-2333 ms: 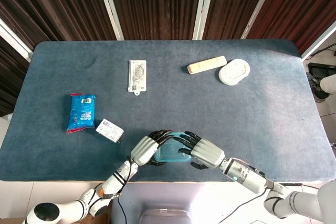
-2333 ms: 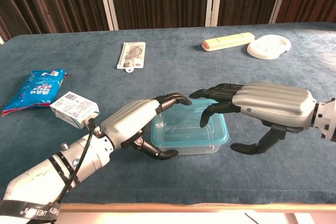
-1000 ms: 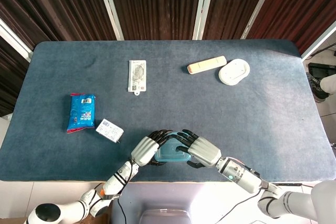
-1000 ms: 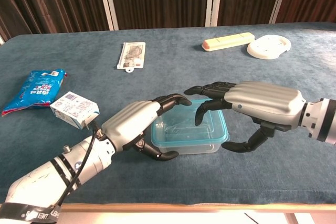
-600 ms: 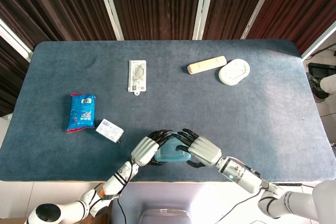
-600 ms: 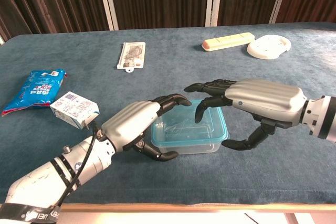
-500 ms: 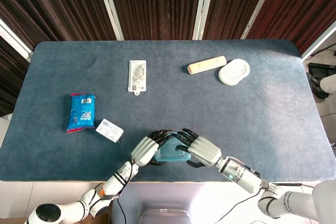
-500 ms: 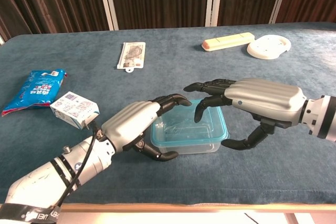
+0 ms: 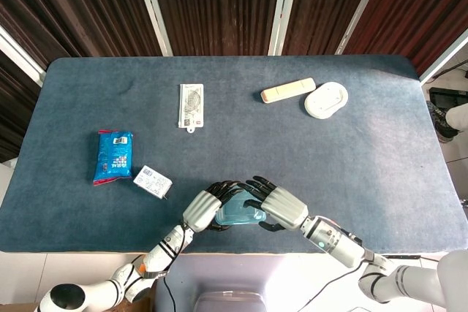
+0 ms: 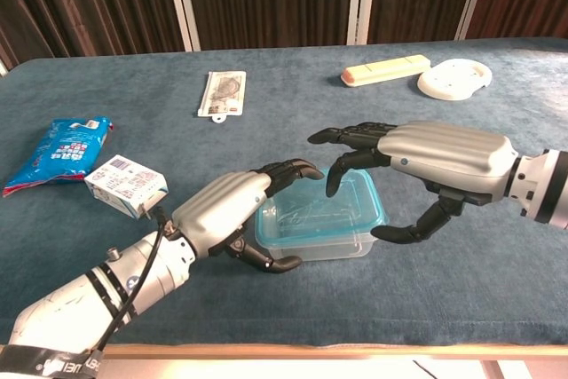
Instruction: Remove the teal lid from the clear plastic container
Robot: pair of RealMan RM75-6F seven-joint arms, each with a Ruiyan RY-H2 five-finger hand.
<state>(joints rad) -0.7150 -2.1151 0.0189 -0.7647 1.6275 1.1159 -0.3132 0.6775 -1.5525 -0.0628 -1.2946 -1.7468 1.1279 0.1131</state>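
Note:
The clear plastic container (image 10: pixel 312 246) with its teal lid (image 10: pixel 318 212) stands near the table's front edge, and the lid (image 9: pixel 238 215) shows between both hands in the head view. My left hand (image 10: pixel 229 216) grips the container's left end, fingers curled over the far rim and thumb against the near side. My right hand (image 10: pixel 435 162) reaches in from the right. One finger hooks down onto the lid's far edge, the thumb meets its right near corner, and the other fingers spread above. The lid's right side looks slightly raised. Left hand (image 9: pixel 201 210) and right hand (image 9: pixel 282 206) almost meet.
A small white box (image 10: pixel 124 185) and a blue snack packet (image 10: pixel 58 153) lie to the left. A carded package (image 9: pixel 191 105) lies mid-table. A beige bar (image 9: pixel 288 90) and a white oval dish (image 9: pixel 326 99) sit at the back right.
My right hand has risen and shifted left, its thumb drawing in to the lid's right corner. The lid's right side has come up a little. The left hand keeps its hold.

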